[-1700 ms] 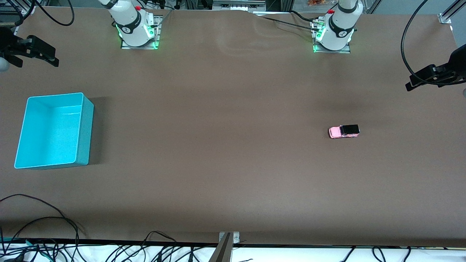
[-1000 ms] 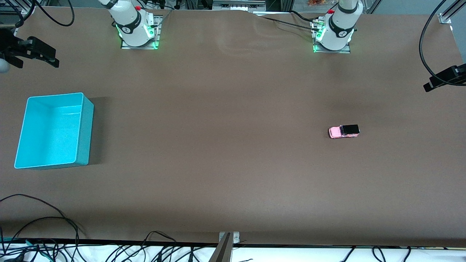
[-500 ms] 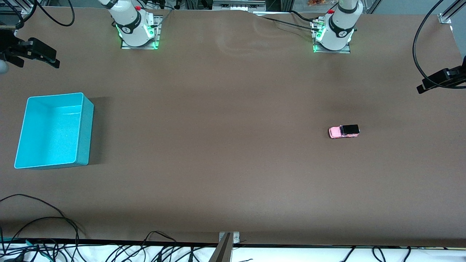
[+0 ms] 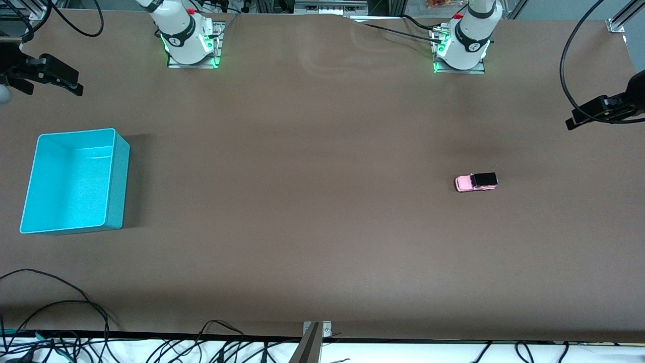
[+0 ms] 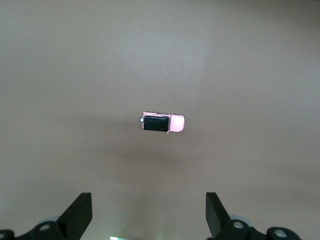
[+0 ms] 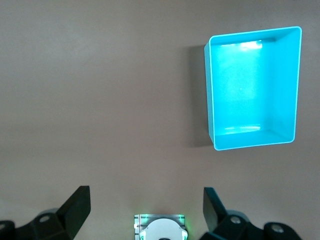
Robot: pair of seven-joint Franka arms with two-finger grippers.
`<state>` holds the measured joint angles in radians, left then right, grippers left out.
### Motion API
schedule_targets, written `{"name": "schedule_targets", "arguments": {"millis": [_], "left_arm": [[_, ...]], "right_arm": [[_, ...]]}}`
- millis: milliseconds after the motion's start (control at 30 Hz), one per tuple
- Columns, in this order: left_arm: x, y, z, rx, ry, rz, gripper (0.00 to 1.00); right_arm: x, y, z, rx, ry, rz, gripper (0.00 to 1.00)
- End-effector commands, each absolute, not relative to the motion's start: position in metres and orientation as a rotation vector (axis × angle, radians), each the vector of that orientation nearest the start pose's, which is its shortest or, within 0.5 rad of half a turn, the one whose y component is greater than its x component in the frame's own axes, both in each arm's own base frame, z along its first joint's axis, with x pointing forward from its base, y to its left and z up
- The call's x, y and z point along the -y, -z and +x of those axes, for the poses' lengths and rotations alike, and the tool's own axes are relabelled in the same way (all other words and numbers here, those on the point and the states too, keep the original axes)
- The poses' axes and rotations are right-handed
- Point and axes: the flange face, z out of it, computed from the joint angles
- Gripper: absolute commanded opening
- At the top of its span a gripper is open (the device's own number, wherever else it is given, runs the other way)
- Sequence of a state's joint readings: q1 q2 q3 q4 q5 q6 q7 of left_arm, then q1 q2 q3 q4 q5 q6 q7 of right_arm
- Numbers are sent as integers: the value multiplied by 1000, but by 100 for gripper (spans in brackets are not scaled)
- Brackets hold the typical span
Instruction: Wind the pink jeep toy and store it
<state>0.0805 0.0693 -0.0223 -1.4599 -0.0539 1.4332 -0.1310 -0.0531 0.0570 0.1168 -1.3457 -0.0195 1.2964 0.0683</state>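
One pink jeep toy point(image 4: 476, 182) sits on brown surface point(image 4: 312, 201) toward left arm's end; left claw point(image 4: 579, 117) up high, well apart. Left wrist: claw spread wide, empty, jeep far below its fingers point(image 5: 80, 212). Right wrist: right claw point(image 6: 145, 210) wide, turquoise bin point(image 6: 295, 85) empty.

Pink jeep toy point(image 5: 163, 123) on brown table point(image 5: 250, 65), left pincer point(image 5: 148, 215) spread wide above

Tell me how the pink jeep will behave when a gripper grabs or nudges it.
The jeep stands on its wheels on flat table, so a nudge along its length would likely roll it away. It looks tiny and probably light, so an off-centre pinch may skid or twist it. The boxy body seems rigid, suiting a side grip.
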Motion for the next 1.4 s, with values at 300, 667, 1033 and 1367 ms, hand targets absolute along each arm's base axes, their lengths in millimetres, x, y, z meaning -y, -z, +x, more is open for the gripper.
{"name": "schedule_targets", "arguments": {"millis": [300,667,1033,1367], "left_arm": [[-21,-635,562,264,-141,-3185,100],[-6,-639,561,227,-132,-3186,100],[-3,-631,562,208,-161,-3184,100],[-5,-598,563,211,-209,-3172,100]], "right_arm": [[-26,-674,542,-45,-159,-3175,100],[-21,-663,541,-61,-193,-3175,100],[-22,-662,540,-77,-176,-3178,100],[-29,-660,543,-60,-125,-3174,100]]}}
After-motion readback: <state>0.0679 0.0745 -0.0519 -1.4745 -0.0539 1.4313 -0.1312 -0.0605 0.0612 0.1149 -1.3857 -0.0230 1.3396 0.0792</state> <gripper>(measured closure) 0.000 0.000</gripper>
